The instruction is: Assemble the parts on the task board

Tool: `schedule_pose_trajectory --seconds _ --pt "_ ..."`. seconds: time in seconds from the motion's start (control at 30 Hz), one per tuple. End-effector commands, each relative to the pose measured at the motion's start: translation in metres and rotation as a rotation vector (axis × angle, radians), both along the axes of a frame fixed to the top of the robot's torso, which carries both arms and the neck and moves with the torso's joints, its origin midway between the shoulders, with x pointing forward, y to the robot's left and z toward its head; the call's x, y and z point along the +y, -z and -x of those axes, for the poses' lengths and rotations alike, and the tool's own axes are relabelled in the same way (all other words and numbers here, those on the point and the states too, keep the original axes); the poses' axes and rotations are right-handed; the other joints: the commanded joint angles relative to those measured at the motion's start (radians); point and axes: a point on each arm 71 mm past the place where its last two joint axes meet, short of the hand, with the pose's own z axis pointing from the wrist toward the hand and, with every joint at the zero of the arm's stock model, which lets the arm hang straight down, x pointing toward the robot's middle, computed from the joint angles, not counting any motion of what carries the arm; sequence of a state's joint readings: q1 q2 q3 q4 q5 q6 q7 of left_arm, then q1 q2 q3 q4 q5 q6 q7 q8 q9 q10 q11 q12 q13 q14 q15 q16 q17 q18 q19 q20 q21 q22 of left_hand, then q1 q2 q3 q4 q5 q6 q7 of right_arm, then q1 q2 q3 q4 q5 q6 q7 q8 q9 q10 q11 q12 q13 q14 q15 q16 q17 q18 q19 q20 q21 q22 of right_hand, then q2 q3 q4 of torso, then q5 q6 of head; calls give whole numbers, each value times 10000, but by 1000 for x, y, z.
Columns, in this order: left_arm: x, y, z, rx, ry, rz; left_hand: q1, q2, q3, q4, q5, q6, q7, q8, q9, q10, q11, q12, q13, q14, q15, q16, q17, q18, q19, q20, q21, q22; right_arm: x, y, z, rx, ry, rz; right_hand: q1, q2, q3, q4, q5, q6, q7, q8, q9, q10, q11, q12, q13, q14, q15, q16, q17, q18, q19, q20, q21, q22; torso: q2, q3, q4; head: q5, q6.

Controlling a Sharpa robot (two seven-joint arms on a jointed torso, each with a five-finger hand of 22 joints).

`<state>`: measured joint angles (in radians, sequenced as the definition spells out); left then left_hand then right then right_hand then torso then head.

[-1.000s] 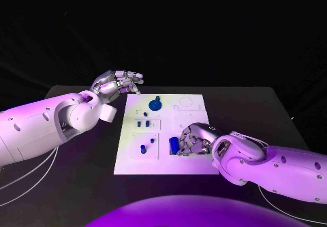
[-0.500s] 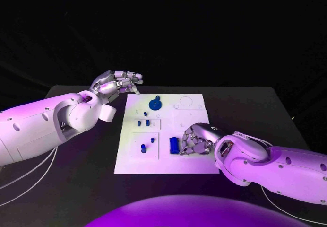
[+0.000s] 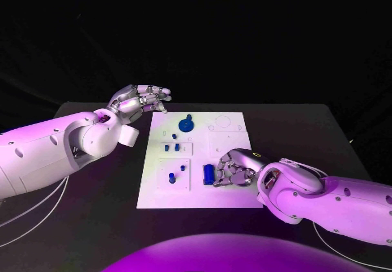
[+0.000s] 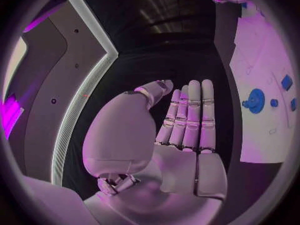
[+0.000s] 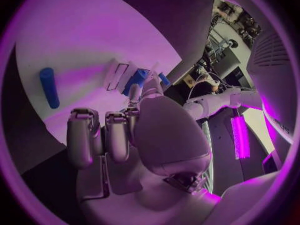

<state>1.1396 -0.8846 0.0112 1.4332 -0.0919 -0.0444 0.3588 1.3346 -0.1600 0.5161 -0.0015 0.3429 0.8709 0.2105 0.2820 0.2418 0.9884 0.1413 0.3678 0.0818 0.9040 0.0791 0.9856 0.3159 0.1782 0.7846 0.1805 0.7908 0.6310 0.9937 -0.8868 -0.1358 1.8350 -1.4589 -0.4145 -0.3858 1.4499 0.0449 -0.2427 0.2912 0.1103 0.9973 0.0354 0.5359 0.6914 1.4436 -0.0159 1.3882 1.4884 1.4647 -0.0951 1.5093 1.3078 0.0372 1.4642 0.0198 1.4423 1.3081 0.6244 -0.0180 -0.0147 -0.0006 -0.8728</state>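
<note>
While the right hand (image 3: 233, 168) hovers curled over the white task board (image 3: 155, 195), a blue cylinder part (image 3: 208, 173) lies beside its fingers (image 5: 84, 135); whether they pinch anything cannot be told; left hand (image 3: 139, 99) hovers, fingers straight, pressed together, empty.

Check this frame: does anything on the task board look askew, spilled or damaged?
Nothing stands out. The task board lies flat and square on the table, the blue parts sit on it, and one blue cylinder lies beside the right hand. The left hand hovers beyond the board's far corner.

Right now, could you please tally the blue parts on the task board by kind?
Round blue part with a knob: 1
Long blue cylinder: 1
Small blue pieces: 5
Total: 7 blue parts, as far as the head view shows.
</note>
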Motion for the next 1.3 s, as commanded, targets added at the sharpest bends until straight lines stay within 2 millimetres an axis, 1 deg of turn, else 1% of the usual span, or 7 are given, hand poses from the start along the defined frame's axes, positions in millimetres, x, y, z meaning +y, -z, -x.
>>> schedule_pose_trajectory --seconds 0.03,0.2,0.33,0.5,0.8,1.03,1.3 --pt "-2 -1 1 -26 106 84 -45 27 -38 18 38 -16 -4 -16 11 -5 43 -50 -12 -11 28 13 -3 22 -4 13 -57 -1 -2 0 -1 -13 -19 -134 138 263 -6 -31 120 -11 -10 65 19 234 -179 -254 -681 769 45 22 1141 -94 531 28 -27 2259 -5 -2 -8 13 2" --pt "-2 -1 1 -32 131 99 -45 27 -38 18 38 -16 -4 -16 11 -5 43 -50 -12 -11 28 13 -3 22 -4 13 -57 -1 -17 -1 -8 13 704 -425 522 431 140 -53 298 -319 63 -128 -67 -143 -132 -933 -1142 732 67 -54 982 -34 407 34 -325 2175 -11 -16 -12 -25 18" --pt "-2 -1 1 -41 118 99 -45 27 -38 18 38 -16 -4 -16 11 -5 43 -50 -12 -11 28 13 -3 22 -4 13 -57 -1 -41 -6 -16 169 1643 -766 604 422 116 -28 479 -1017 491 -933 -471 -691 213 -1879 -1788 680 343 -166 769 31 246 224 -711 2069 -24 -26 -29 -75 42" --pt "-2 -1 1 -42 114 99 -46 26 -38 18 37 -23 0 -20 11 -9 46 -52 -11 -16 30 15 -4 22 0 14 -67 -3 -72 -11 -20 439 2439 -707 645 495 150 -17 544 -1129 668 -1456 -749 -753 370 -2017 -1906 684 482 -165 787 32 252 368 -708 2074 -33 -43 -28 -129 56" --pt "-3 0 2 -24 125 92 -46 26 -38 18 37 -23 0 -20 11 -9 46 -52 -11 -16 30 15 -4 22 0 14 -67 -3 -105 -13 -18 454 2903 72 718 548 210 -40 544 -538 525 -1544 -871 -632 270 -1896 -1857 692 425 -152 824 14 313 383 -576 2114 -49 -12 -62 -195 95" --pt "-4 0 2 -13 156 102 -46 26 -38 18 37 -23 0 -20 11 -9 46 -52 -11 -16 30 15 -4 22 0 14 -67 -3 -109 -7 -14 620 3025 723 186 516 -15 7 380 -351 516 -1633 -922 -616 259 -1939 -1912 683 407 -178 783 21 301 359 -621 2104 -29 -18 -19 -357 121" --pt "-3 0 2 1 157 95 -46 26 -38 18 37 -23 0 -20 11 -9 46 -52 -11 -16 30 15 -4 22 0 14 -67 -3 -104 3 -9 744 2970 1083 8 466 -116 4 386 -333 521 -1674 -934 -612 264 -1948 -1926 680 408 -187 768 23 299 357 -635 2101 -12 -4 -11 -366 106"
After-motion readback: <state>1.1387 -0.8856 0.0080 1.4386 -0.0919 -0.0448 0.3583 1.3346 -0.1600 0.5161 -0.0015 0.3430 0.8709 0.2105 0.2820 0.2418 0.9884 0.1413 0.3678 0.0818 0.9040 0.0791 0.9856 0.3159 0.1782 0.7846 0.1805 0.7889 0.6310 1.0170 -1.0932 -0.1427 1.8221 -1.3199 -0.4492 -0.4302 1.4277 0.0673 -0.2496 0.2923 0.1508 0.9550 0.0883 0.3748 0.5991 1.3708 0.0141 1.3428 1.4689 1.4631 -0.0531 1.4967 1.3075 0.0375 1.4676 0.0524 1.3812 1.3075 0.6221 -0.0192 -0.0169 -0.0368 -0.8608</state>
